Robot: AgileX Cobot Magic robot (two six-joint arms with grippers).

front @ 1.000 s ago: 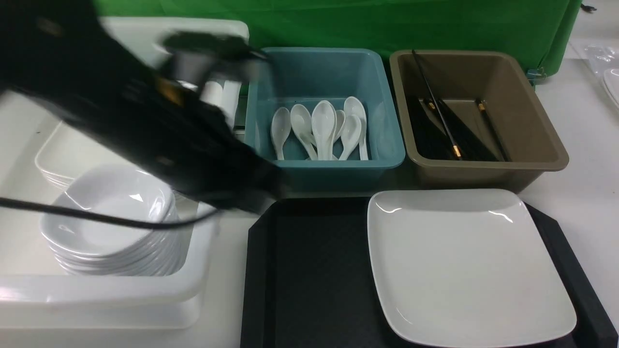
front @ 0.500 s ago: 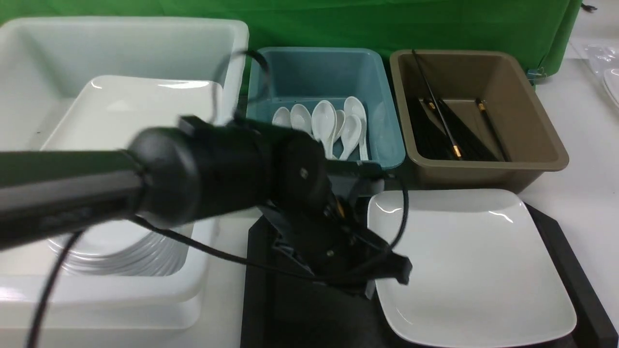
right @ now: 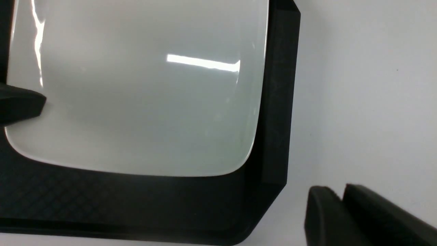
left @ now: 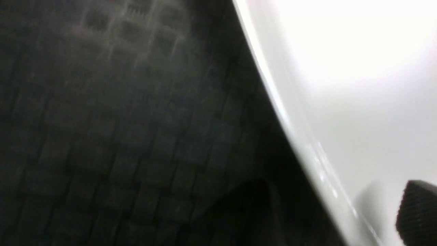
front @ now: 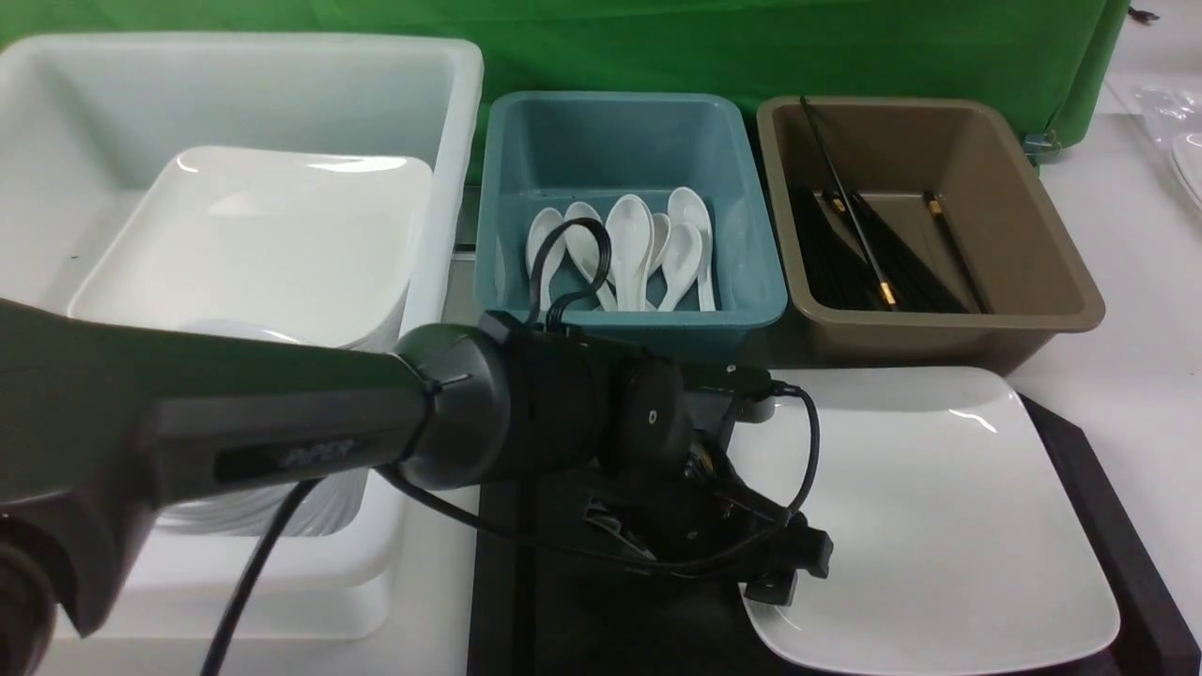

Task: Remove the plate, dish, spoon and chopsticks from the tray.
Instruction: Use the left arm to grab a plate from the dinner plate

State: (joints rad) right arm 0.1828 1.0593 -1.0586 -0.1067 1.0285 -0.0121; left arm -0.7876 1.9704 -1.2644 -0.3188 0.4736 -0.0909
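The white plate point(front: 930, 507) lies on the right half of the black tray point(front: 601, 620). My left gripper point(front: 792, 573) is open at the plate's near-left rim. One fingertip point(left: 418, 212) is over the plate point(left: 358, 85), the other over the tray point(left: 119, 119), neither pressing on the rim. My right gripper point(right: 341, 196) is shut on nothing above the white table, beside the tray's corner point(right: 276, 102) and the plate point(right: 136, 102). It is outside the front view. Several white spoons point(front: 629, 249) lie in the blue bin, black chopsticks point(front: 864, 253) in the brown bin.
A white tub point(front: 451, 113) at the left holds a stack of large plates point(front: 254, 235) and a stack of bowls point(front: 300, 507), mostly hidden by my left arm. The blue bin point(front: 751, 310) and brown bin point(front: 1061, 310) stand right behind the tray.
My left arm swung from over the white tub across to the tray and came down at the plate's left rim, and its jaws opened. The plate has not moved.
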